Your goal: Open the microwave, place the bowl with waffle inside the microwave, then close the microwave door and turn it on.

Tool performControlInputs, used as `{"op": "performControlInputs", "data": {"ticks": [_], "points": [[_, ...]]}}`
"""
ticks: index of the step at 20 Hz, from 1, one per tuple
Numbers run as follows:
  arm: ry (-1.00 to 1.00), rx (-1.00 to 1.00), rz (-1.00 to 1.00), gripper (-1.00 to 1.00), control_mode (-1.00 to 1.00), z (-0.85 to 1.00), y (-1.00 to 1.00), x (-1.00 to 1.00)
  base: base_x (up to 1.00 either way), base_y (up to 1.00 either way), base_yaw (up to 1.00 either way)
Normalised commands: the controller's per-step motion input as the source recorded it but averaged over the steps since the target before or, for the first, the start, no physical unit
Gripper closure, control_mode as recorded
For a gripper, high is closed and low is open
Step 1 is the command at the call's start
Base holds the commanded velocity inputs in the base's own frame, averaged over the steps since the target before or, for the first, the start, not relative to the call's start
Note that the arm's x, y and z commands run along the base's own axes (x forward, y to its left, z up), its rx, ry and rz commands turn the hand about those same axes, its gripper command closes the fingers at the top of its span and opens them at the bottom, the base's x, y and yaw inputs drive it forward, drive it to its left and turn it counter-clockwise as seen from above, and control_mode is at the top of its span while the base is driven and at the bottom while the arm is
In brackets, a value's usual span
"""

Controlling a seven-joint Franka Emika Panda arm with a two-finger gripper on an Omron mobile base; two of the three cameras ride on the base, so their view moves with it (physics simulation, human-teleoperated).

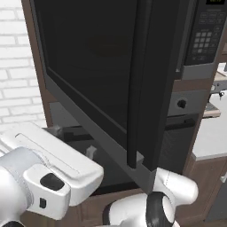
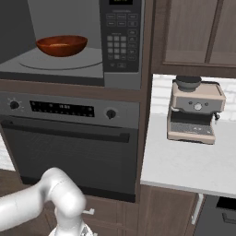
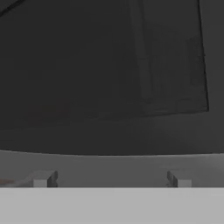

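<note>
The microwave (image 2: 122,79) stands open above the oven, its black keypad (image 2: 120,40) at the right. The reddish-brown bowl (image 2: 61,45) sits inside on the turntable; its wall hides the waffle. The microwave door (image 1: 88,66) is swung out toward me, showing its dark glass and thick black edge (image 1: 141,88). My gripper (image 1: 73,142) is open, with its fingertips clear of the grey lower frame of the door's outer face. In the hand view the gripper (image 3: 110,179) faces the door glass (image 3: 109,65) closely, and its fingers (image 3: 43,179) stand wide apart with nothing between them.
Below the microwave is a dark oven (image 2: 69,152) with a round knob (image 2: 110,114) and a long bar handle. A coffee machine (image 2: 193,110) stands on the pale counter (image 2: 184,166) to the right. A white brick wall (image 1: 17,66) lies left of the door.
</note>
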Motion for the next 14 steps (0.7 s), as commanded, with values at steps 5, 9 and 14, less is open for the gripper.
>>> {"op": "performControlInputs", "data": {"ticks": [5,9,14], "points": [[0.03,0.00,0.00,-1.00,-1.00,0.00,-0.15,0.86,0.00,0.00,0.00],[0.00,0.00,0.10,-1.00,-1.00,0.00,-0.45,0.75,0.00,0.00,0.00],[0.00,0.00,0.21,-1.00,-1.00,-0.02,-0.61,0.65,0.00,0.00,0.00]]}}
